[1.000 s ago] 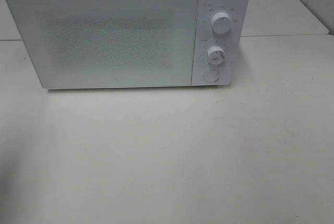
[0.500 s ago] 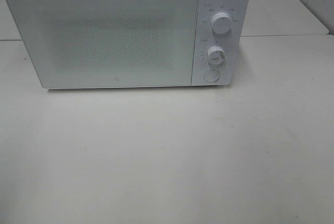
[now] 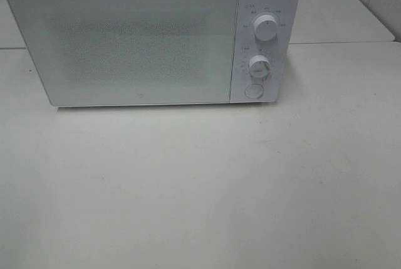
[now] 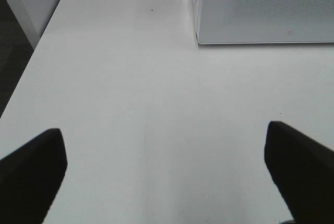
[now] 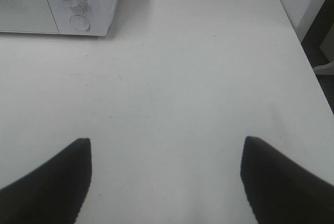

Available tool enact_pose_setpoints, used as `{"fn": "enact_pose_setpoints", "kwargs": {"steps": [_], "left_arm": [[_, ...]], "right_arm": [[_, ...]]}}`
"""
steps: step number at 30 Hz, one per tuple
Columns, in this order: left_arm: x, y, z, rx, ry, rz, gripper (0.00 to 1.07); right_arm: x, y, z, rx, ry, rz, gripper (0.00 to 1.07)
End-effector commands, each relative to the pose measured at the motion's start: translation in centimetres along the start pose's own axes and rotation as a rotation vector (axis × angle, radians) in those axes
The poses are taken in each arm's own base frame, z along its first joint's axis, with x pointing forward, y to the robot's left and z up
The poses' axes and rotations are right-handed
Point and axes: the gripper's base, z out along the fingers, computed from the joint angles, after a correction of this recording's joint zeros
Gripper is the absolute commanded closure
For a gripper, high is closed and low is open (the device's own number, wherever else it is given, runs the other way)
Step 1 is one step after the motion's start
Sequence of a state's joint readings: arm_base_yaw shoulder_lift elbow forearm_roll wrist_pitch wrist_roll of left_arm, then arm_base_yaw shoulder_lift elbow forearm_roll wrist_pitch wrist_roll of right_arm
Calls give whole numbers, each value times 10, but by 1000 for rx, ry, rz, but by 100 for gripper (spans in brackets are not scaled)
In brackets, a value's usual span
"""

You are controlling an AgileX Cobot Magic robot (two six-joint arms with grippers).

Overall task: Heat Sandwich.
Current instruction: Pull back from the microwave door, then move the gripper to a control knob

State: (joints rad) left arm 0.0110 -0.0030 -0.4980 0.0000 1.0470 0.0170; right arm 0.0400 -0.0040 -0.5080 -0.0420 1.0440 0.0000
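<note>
White table (image 3: 200,187) bore closed microwave (image 3: 150,37). Sandwich unseen, possibly behind door (image 3: 125,43). Left gripper (image 4: 164,148) and right gripper (image 5: 167,148), jaws spread, empty, hung before microwave. Step likely start or finish; next move probably press on round button (image 3: 252,91).

microwave (image 3: 152,37) at back of table (image 3: 200,187) | door (image 3: 125,43) on left, knobs (image 3: 266,29) stacked on right | button (image 3: 253,91) right under them
</note>
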Motion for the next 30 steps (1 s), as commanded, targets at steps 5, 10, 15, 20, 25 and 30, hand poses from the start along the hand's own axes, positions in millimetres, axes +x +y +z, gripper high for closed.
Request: {"fn": "enact_pose_setpoints", "kwargs": {"steps": [5,10,15,20,25,30], "left_arm": [[2,0,-3,3,-34,-3,8],[2,0,-3,-1,-33,0,8],[2,0,-3,-1,-33,0,8],[2,0,-3,-1,-33,0,8],[2,0,-3,-1,-33,0,8],[2,0,-3,-1,-33,0,8]], "right_arm": [[1,0,-2,4,-24,16,31],[1,0,-2,4,-24,16,31],[1,0,-2,4,-24,16,31],[1,0,-2,4,-24,16,31],[1,0,-2,4,-24,16,31],[1,0,-2,4,-24,16,31]]}}
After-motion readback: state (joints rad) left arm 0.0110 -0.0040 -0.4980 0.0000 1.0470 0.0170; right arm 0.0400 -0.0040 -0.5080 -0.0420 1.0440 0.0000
